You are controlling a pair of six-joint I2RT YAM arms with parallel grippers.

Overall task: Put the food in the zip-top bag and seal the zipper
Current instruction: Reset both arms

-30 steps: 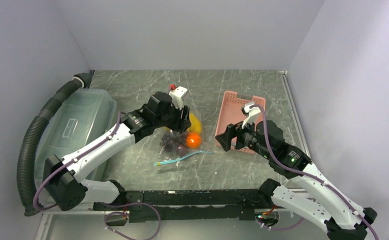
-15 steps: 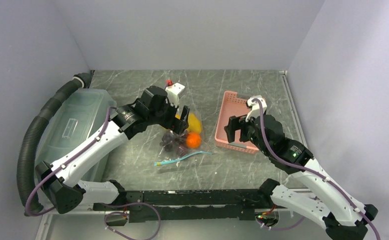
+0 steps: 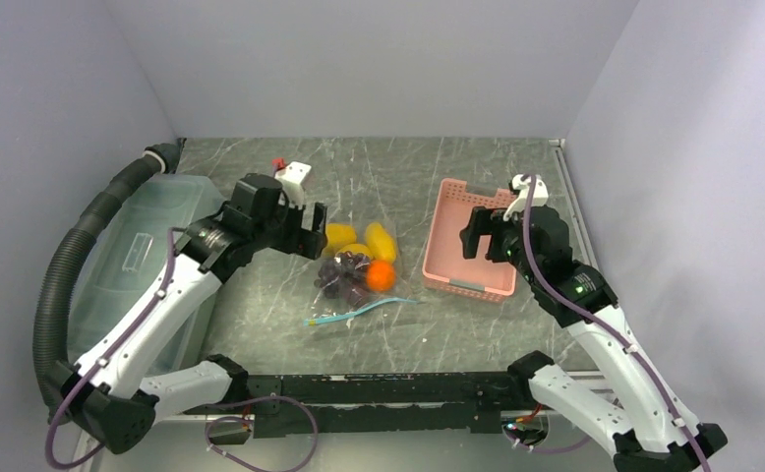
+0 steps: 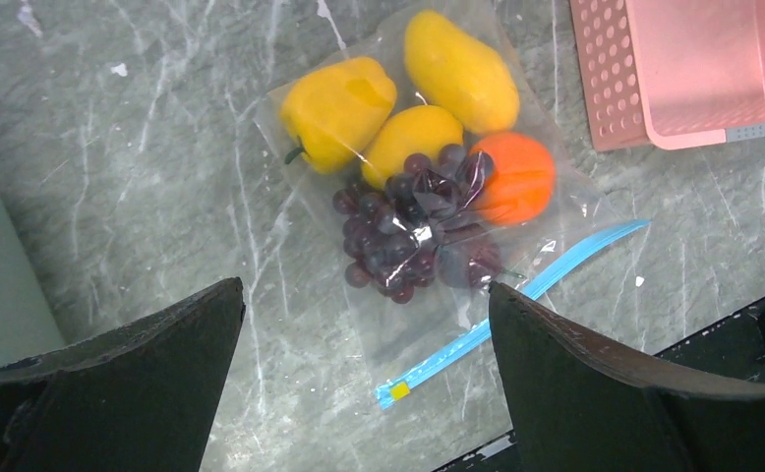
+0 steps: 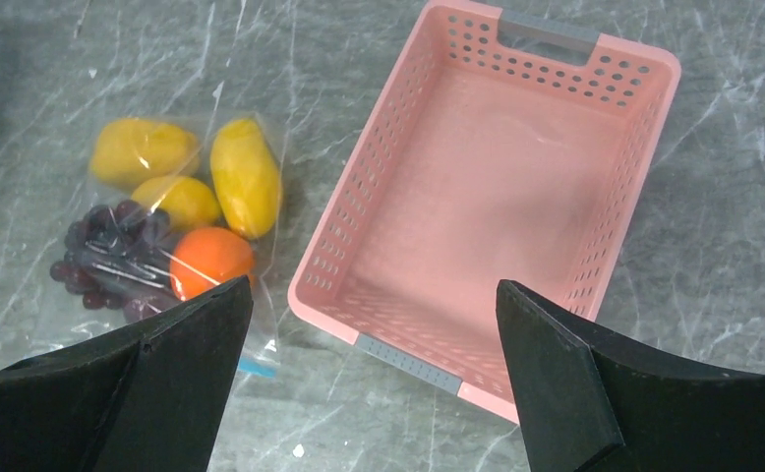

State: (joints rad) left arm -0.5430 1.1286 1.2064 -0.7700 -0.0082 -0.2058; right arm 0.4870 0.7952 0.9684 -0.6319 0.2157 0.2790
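Food lies all together inside the zip-top bag, which rests flat on the grey marble-pattern table, about in the middle between the two arms. Through the clear plastic one sees a yellow bell pepper, a lemon and an oblong fruit at the far end. Nearer the mouth are the dark purple grape bunch and the orange ball, which touches the grapes. The zipper, a teal-blue strip, runs along the bag edge that faces the arm bases, a little bent; whether it is pressed closed I cannot tell. Just beside the bag on the right stands the pink basket, with its perforated walls and its pink floor fully in sight in the right wrist view. At the far left of the table is a large translucent bin with its lid on, and a black ribbed hose curves around it. The left gripper hangs above the table at the left side of the bag, pointing down at it, with the jaws wide apart and nothing between them. The right gripper hovers over the basket, and its jaws are also spread wide and hold nothing.
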